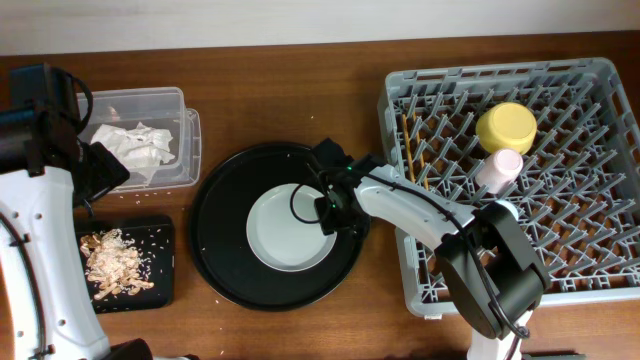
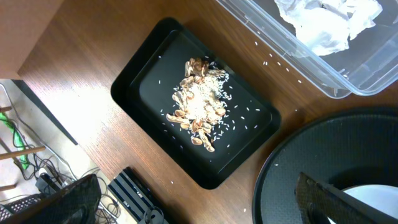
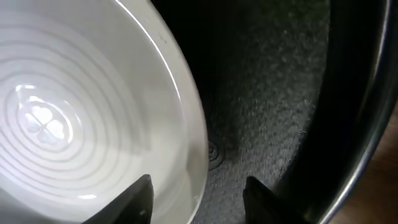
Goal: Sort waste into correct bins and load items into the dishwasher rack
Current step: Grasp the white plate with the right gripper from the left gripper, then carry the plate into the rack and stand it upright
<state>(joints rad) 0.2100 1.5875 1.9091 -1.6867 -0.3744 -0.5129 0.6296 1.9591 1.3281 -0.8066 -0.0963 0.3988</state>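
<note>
The pale grey plate (image 1: 290,228) lies on the large round black tray (image 1: 215,232). My right gripper (image 1: 328,212) is open and straddles the plate's right rim (image 3: 193,124), one finger over the plate and one over the tray. The dishwasher rack (image 1: 600,90) holds the yellow bowl (image 1: 505,127), the pink cup (image 1: 499,167) and the chopsticks (image 1: 407,150). Paper wrappers (image 1: 133,143) lie in the clear tub (image 1: 175,97). Food scraps (image 1: 115,263) lie in the shallow black tray (image 1: 160,232). My left gripper (image 1: 95,170) hangs open above that tray (image 2: 143,74). The light-blue cup is hidden.
Loose white crumbs dot the wood (image 2: 273,59) between the clear tub (image 2: 292,62) and the black tray. The table's left edge with cables and a black box (image 2: 134,193) lies below the left wrist.
</note>
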